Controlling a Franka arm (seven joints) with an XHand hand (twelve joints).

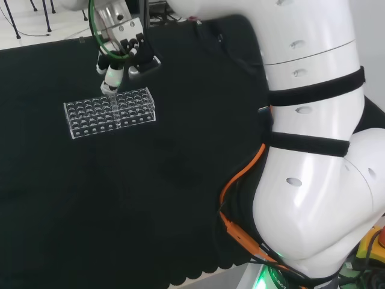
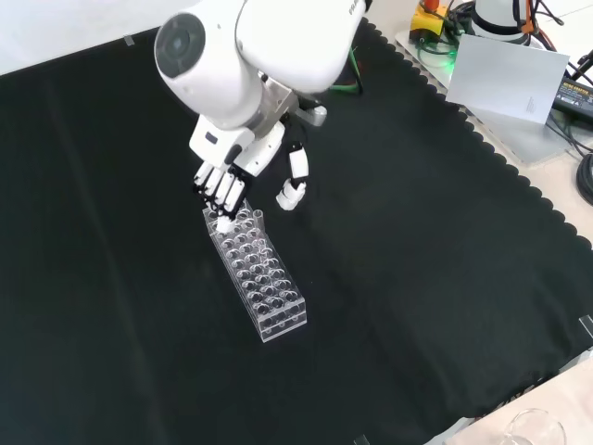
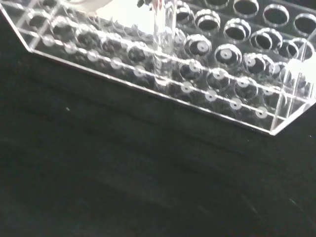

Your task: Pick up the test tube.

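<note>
Test tube about to leave its rack

Test tube first: the thin clear glass test tube (image 3: 163, 37) stands upright in a hole of the clear plastic rack with many round holes (image 1: 111, 112). It sits in a row close to the rack's long edge. Along the rack's length that is near the middle.

The black and white hand (image 1: 123, 60) hangs right above that part of the rack. Its fingers (image 2: 220, 190) point down at the rack's top and bunch together around the spot where the tube stands. They look partly curled. I cannot tell if they already pinch the tube, because clear glass is hard to see there.

The rack lies flat on the black cloth surface (image 1: 180, 180). It keeps the tube standing straight, so the tube's top pokes up where fingers can reach it. The hand comes from above, probably so the tube can slide straight up out of its hole without knocking the rack.

No words or labels can be read on the rack or the tube.
</note>
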